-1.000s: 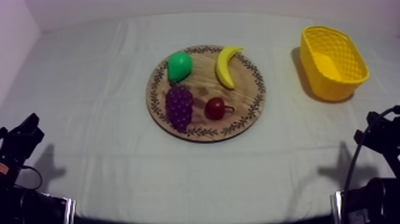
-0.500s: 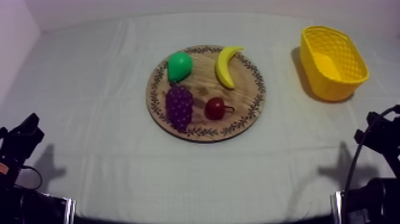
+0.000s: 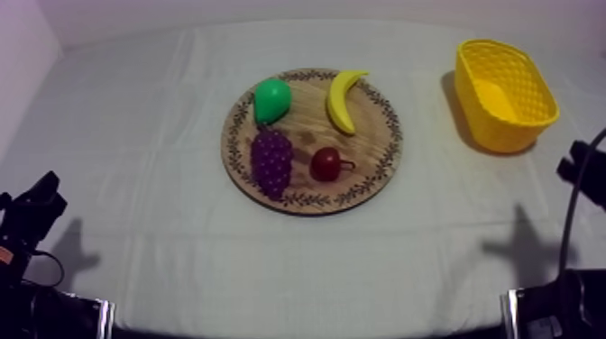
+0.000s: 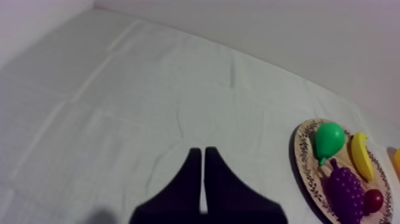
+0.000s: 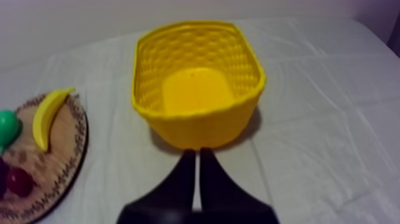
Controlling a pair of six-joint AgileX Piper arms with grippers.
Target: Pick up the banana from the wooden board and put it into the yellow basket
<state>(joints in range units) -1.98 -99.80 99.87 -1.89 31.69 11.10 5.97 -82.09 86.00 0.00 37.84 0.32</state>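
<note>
Banana [image 3: 343, 101] lies on the round wooden board [image 3: 365, 153], on the side nearest the yellow basket [image 3: 494, 126]. Its curved body sits inside the patterned rim and its upper tip reaches out over that rim. Sharing the board are a green pear [image 3: 270, 99], a bunch of grapes [image 3: 270, 160] next to the pear, and a small red fruit [image 3: 325, 164] just beside the grapes, all apart from the banana. The basket stands upright on the grey-white cloth [image 3: 135, 135], well apart from the board, at my right side of the table. My left gripper [image 4: 199, 150] hangs over bare cloth with its two black fingers pressed together into a narrow wedge, gripping nothing, and the board is well off to one side of it. My right gripper [image 5: 194, 152] is likewise closed on nothing, fingers together, its tips near the basket's near wall, with the banana on the board some way off beside the basket.
</note>
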